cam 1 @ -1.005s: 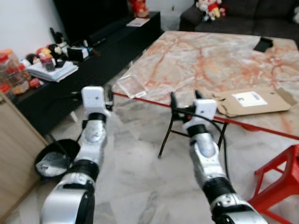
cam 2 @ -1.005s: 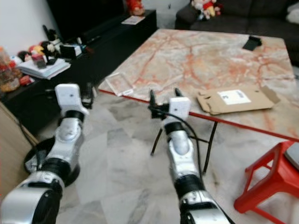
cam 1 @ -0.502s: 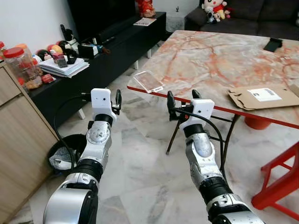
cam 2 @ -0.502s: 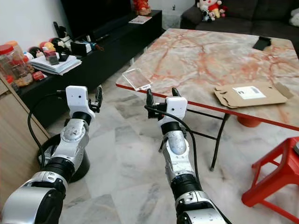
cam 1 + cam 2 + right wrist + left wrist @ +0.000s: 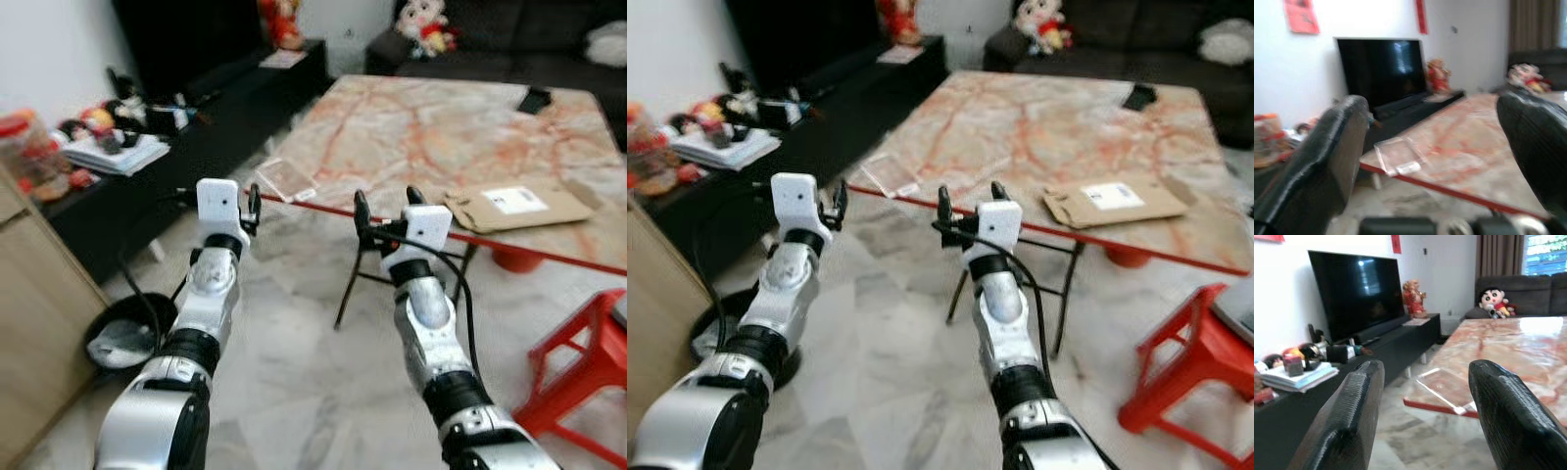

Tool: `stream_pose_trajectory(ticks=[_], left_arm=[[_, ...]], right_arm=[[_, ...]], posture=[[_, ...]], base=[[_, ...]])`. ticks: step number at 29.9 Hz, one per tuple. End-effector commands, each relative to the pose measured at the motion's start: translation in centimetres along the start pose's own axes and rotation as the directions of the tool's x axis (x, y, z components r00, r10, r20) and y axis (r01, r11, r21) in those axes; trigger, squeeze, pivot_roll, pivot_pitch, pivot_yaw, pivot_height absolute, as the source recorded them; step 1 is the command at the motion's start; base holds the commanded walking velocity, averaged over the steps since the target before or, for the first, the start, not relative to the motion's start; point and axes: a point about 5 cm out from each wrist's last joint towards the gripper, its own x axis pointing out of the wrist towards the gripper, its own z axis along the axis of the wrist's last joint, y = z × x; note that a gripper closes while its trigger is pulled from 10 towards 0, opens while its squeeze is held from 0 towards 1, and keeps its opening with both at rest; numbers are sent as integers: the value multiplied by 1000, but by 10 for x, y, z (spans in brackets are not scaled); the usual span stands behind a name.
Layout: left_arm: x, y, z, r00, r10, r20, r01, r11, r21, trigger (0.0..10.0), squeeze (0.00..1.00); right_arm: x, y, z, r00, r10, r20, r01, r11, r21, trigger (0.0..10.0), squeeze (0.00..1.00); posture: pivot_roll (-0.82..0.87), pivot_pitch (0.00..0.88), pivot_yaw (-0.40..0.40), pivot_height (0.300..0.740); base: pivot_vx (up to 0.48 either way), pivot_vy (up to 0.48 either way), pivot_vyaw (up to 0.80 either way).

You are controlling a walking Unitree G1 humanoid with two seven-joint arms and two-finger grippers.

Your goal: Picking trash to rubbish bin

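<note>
A marble-patterned surface (image 5: pixel 441 137) with a red edge stands on black folding legs over a pale tiled floor (image 5: pixel 294 392). On its near corner lies a clear plastic container (image 5: pixel 285 180), slightly overhanging the edge. A flattened cardboard mailer (image 5: pixel 514 206) with a white label lies near the front edge, well apart from the container. A small dark flat object (image 5: pixel 535 99) lies toward the far side. On the floor stand a red plastic stool (image 5: pixel 578 372), beside the surface, and a round black bin (image 5: pixel 122 338) lined with a pale bag. A long black low shelf (image 5: pixel 196 127) carries stacked papers (image 5: pixel 122 155) and small toys.
</note>
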Motion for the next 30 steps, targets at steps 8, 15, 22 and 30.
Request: stream_pose_trajectory(ticks=[8,15,22,30], left_arm=[[2,3,4,1000,12,9,-13,1000,10,10000,0],[2,4,4,1000,17,11,-17,1000,10,10000,0],[2,4,4,1000,18,10,-18,1000,10,10000,0],[2,4,4,1000,15,7,-15,1000,11,10000,0]], right_arm=[[4,6,4,1000,29,11,-28,999,-20,10000,0],[4,7,4,999,32,8,-32,999,-6,10000,0],[4,6,4,1000,30,7,-30,1000,-8,10000,0],[4,7,4,1000,29,6,-29,1000,-5,10000,0]], posture=[[-80,0,66,740],[-79,0,64,740],[-79,0,63,740],[-78,0,63,740]], base=[[315,0,268],[316,0,479],[316,0,0],[315,0,0]])
